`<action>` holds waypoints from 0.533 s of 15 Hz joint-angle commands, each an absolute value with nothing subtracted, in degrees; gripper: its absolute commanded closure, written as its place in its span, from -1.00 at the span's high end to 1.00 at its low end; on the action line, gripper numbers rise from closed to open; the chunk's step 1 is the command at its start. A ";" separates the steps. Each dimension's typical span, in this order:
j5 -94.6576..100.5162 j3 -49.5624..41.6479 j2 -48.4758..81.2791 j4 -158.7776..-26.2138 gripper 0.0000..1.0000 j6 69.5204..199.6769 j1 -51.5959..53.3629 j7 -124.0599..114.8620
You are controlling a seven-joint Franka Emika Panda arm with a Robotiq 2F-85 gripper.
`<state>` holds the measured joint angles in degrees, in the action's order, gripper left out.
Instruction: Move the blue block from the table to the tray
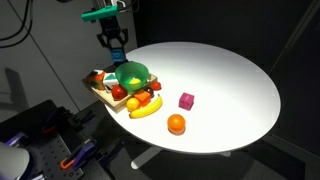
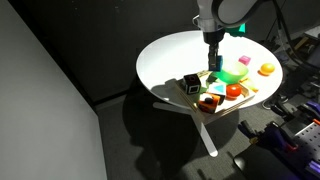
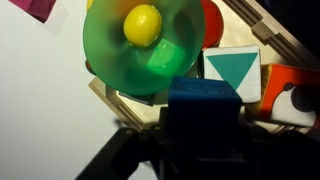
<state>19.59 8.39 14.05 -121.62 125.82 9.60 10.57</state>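
The room is dim; the table [image 1: 230, 85] glares white under overhead light. The wrist view's near foreground blurs.

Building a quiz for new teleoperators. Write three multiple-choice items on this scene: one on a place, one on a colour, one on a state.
1. Where is the blue block?
A) on the floor
B) in the claw, above the tray
C) on a chair

2. What colour is the bowl on the tray?
A) green
B) red
C) white

3. The claw is:
A) open and empty
B) shut on the blue block
C) out of view

Answers: B, the wrist view shows the block held over the tray's contents; A, the bowl is plainly green; B, the block sits clamped between the fingers.
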 commanded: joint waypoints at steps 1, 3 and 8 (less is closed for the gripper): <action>18.80 9.30 13.14 -123.01 -0.41 125.08 10.13 11.93; 18.31 9.69 12.58 -124.01 -0.41 125.07 10.26 11.89; 14.62 10.05 11.31 -126.98 -0.41 126.47 9.55 12.11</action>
